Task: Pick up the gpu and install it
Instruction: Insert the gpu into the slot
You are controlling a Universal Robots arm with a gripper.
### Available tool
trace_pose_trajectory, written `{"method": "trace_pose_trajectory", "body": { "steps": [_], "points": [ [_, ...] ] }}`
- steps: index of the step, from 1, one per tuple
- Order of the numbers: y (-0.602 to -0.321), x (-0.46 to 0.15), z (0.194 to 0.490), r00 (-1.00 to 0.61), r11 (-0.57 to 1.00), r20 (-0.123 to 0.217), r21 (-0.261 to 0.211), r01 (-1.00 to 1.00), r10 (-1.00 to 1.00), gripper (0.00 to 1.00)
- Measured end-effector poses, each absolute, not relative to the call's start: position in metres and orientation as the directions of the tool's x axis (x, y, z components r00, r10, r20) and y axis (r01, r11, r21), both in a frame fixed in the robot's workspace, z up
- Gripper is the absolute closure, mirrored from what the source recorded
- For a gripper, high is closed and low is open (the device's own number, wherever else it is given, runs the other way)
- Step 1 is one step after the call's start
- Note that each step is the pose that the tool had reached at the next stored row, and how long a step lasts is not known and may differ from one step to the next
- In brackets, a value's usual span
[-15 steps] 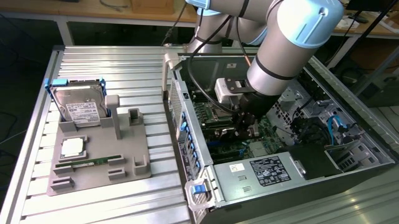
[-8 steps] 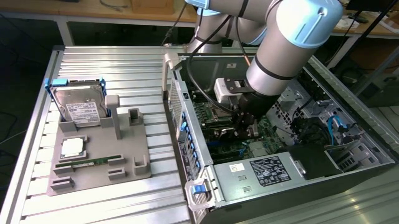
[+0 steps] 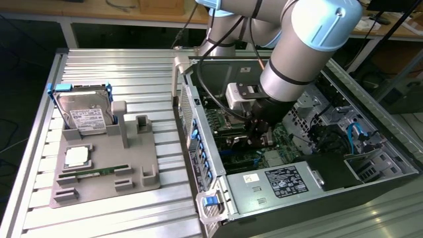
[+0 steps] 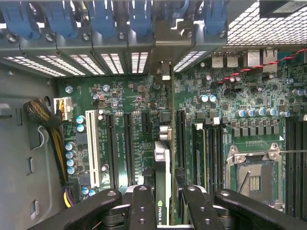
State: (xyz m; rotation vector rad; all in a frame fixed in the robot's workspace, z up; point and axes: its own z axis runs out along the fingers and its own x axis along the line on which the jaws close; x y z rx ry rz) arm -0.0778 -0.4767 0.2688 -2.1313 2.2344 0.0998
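At the exterior view's left, a ribbed metal counter (image 3: 99,64) carries a grey tray (image 3: 142,163). A hard drive (image 3: 82,111) stands upright at the back of the tray. In front of it a square silver chip (image 3: 77,157) lies flat, and a green memory stick (image 3: 92,173) lies in a slot nearer the front edge.

To the right of the tray an open computer case (image 3: 396,163) lies on its side. The arm (image 3: 310,44) reaches down into the middle of it.

In the wrist view the jaws are partly closed, with the gpu (image 4: 161,158) clamped between the two fingers (image 4: 142,208). The card is seen edge-on, standing upright over the green motherboard (image 4: 120,96). Long black slots (image 4: 128,143) lie on one side of it and the memory slots (image 4: 206,148) on the other. Its far end reaches toward the row of vented back plates (image 4: 111,62) under the blue clips (image 4: 100,19). I cannot tell whether its lower edge sits in a slot.
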Motion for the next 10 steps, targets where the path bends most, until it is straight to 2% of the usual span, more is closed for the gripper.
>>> {"method": "trace_pose_trajectory", "body": {
  "steps": [10],
  "points": [
    [-0.4768, -0.0804, 0.2683, -0.050, 0.050, -0.082, 0.011, -0.999, -0.995, 0.73]
  ]
}}
